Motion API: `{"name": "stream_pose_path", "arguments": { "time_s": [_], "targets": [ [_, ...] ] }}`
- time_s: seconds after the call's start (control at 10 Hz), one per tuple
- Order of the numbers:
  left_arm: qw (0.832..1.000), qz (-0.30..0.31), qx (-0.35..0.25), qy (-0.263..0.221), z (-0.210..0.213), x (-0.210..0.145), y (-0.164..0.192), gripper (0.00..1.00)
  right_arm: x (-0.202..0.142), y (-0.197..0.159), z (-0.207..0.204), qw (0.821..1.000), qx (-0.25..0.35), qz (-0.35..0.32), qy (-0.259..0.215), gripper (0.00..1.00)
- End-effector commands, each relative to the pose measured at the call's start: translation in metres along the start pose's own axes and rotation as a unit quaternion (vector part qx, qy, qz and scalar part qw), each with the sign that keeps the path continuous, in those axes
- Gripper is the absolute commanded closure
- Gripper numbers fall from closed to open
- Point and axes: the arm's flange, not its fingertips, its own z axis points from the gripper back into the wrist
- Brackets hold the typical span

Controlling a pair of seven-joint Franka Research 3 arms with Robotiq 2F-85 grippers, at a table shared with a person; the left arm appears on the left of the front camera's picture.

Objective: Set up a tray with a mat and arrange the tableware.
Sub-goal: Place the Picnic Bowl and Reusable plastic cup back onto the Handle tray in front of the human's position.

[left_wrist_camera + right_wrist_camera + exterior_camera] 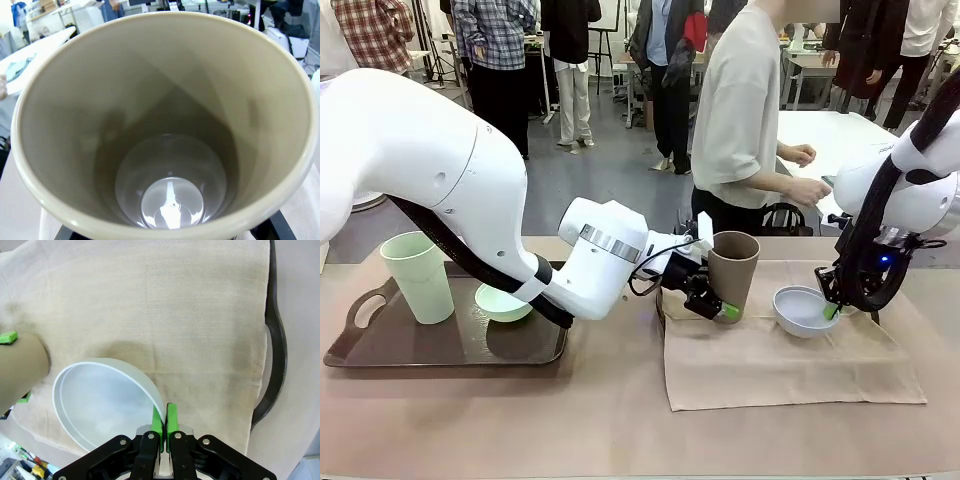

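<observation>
On mat, right gripper pinches bowl rim.

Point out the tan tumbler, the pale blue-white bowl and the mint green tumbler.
tan tumbler [733, 268], front view, outer wall.
pale blue-white bowl [100, 405], right wrist view, inside bottom.
mint green tumbler [417, 280], front view, outer wall.

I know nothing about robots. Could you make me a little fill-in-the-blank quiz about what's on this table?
The mint green tumbler and the mint green bowl sit on the dark ____.
The tan tumbler stands upright on the beige ____.
The right claw is at the rim of the pale ____.
Missing words: tray; mat; bowl.
</observation>
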Motion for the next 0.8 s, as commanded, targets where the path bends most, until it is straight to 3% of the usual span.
{"name": "stream_pose_path", "arguments": {
  "time_s": [0.0, 0.1, 0.2, 0.3, 0.4, 0.5, 0.6, 0.7],
  "targets": [
    [1.0, -0.016, -0.001, 0.001, 0.0, 0.001, 0.002, 0.0, 0.007, -0.004, -0.002, 1.0, -0.004, 0.007, -0.003, 0.38],
    [1.0, -0.016, -0.004, 0.003, 0.001, 0.001, 0.001, 0.0, 0.005, -0.004, 0.001, 1.0, -0.009, 0.006, -0.002, 0.37],
    [1.0, -0.01, -0.006, 0.01, 0.004, 0.0, 0.001, 0.0, 0.003, -0.006, 0.008, 1.0, -0.01, 0.005, -0.002, 0.18],
    [1.0, 0.005, -0.01, 0.018, 0.008, -0.001, 0.002, 0.0, 0.0, -0.007, 0.014, 1.0, -0.014, 0.006, -0.002, 0.74],
    [1.0, 0.019, -0.015, 0.02, 0.014, -0.004, 0.003, 0.0, -0.004, -0.009, 0.02, 1.0, -0.017, 0.008, -0.003, 0.0],
    [0.999, 0.032, -0.018, 0.03, 0.021, -0.005, 0.004, 0.0, -0.008, -0.012, 0.026, 1.0, -0.018, 0.01, -0.005, 0.54],
    [0.997, 0.057, -0.018, 0.054, 0.03, -0.007, 0.004, 0.0, -0.013, -0.016, 0.033, 1.0, -0.018, 0.012, -0.006, 0.0],
    [0.993, 0.089, -0.022, 0.076, 0.042, -0.006, 0.002, 0.0, -0.017, -0.019, 0.038, 1.0, -0.016, 0.013, -0.01, 0.34]
  ]
}}
